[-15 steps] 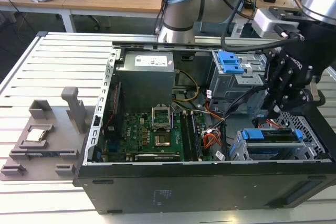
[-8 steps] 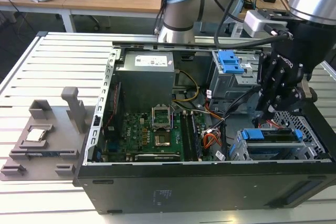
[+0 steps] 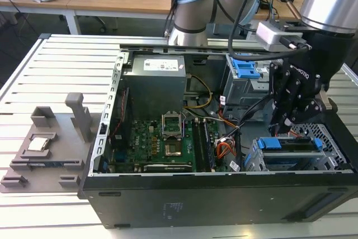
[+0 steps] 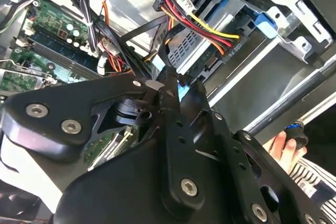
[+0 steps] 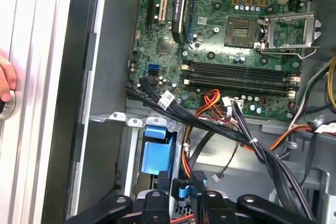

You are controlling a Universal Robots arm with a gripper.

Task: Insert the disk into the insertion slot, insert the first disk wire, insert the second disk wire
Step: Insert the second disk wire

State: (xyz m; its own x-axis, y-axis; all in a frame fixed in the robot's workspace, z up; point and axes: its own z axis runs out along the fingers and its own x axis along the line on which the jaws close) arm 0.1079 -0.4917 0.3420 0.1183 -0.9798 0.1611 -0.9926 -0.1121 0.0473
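The disk [image 3: 291, 145], edged by its blue carrier, lies inside the low silver insertion slot [image 3: 333, 152] at the case's corner on the exterior view's right. My gripper [image 3: 286, 127] hangs just above the disk's inner end. Both wrist views show the gripper [image 4: 170, 85] [image 5: 182, 198] part open at a thin black disk wire [image 4: 164, 59] with a light blue plug [image 5: 180, 189], right by the disk [image 5: 157, 150] [image 4: 197, 43]. A red, yellow and black wire bundle ends in a black plug [image 4: 231, 51] resting on the disk.
Black and orange cable bundles [image 5: 247, 140] cross between the motherboard [image 5: 236, 51] and the drive bay. A taller grey cage with a blue latch [image 3: 246, 71] stands behind. A person's hand [image 4: 283, 145] [image 5: 5, 77] rests by the case's outer wall. Grey fixtures [image 3: 42, 144] lie on the table.
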